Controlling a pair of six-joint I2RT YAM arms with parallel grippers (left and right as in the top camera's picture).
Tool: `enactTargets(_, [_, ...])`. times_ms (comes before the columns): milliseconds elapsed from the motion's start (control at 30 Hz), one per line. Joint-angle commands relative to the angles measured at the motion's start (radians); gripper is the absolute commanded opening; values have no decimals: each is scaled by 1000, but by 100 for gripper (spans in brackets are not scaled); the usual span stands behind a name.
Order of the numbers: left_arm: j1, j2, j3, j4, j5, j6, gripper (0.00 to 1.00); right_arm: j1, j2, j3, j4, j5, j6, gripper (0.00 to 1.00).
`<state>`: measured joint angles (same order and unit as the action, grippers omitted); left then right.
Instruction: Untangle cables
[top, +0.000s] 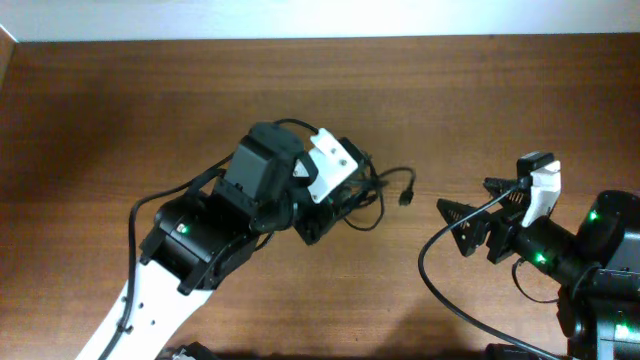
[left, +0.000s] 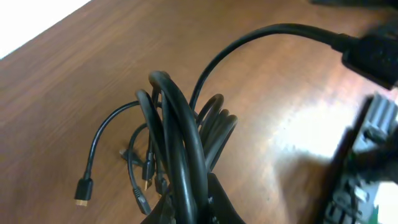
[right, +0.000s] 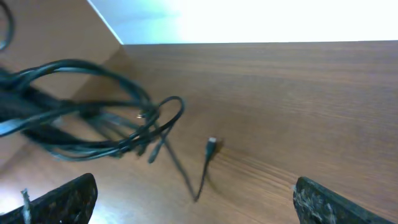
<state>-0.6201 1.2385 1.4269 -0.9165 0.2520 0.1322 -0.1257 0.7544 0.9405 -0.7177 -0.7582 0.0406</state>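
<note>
Brown wood table (top: 120, 110), pale wall (top: 300, 15) beyond its far edge. My left pincer (left: 189, 208) is clamped on the cables (top: 372, 198), bunched near the table's middle. Their loose plug (top: 406, 196) trails rightward toward my right pincer (top: 457, 226), which is spread wide near the right edge.

Setting: robotics lab bench.

Evidence: two robot arms work at one plain wood-grain table (top: 120, 120), the left arm (top: 190, 240) white-shelled, the right arm (top: 590, 250) black. Green status lights (top: 597, 214) glow on the arm housings. A bare white wall (top: 300, 15) runs along the table's far edge. Test material is a bundle of thin black cables (top: 365, 195) at the left arm's tip.
</note>
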Motion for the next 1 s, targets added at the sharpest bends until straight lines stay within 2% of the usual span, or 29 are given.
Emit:
enactTargets(0, [30,-2,21,31,-58,-174,0,-6,-3,8,0,-92,78,100])
enactTargets(67, [32,0,21,49,-55,-231,0,-6,-3,8,0,-188,77,99])
enactTargets(300, [29,36,21,110,138,-229,0,-6,-2,8,16,-438,92,99])
enactTargets(400, [6,77,20,127,179,-213,0,-6,-2,8,18,-434,106,99])
enactTargets(467, [-13,106,21,156,306,-137,0,-6,-2,8,24,-431,35,99])
enactTargets(567, [-21,126,21,160,336,-132,0,-6,-2,8,24,-431,-31,99])
enactTargets(667, [-21,128,21,167,428,-127,0,-6,-2,8,23,-426,-115,99])
enactTargets(767, [-21,129,21,169,539,-65,0,-6,-2,8,22,-346,-120,99])
enactTargets(967, [-21,129,21,199,677,-50,0,-6,-2,8,15,-325,-195,99])
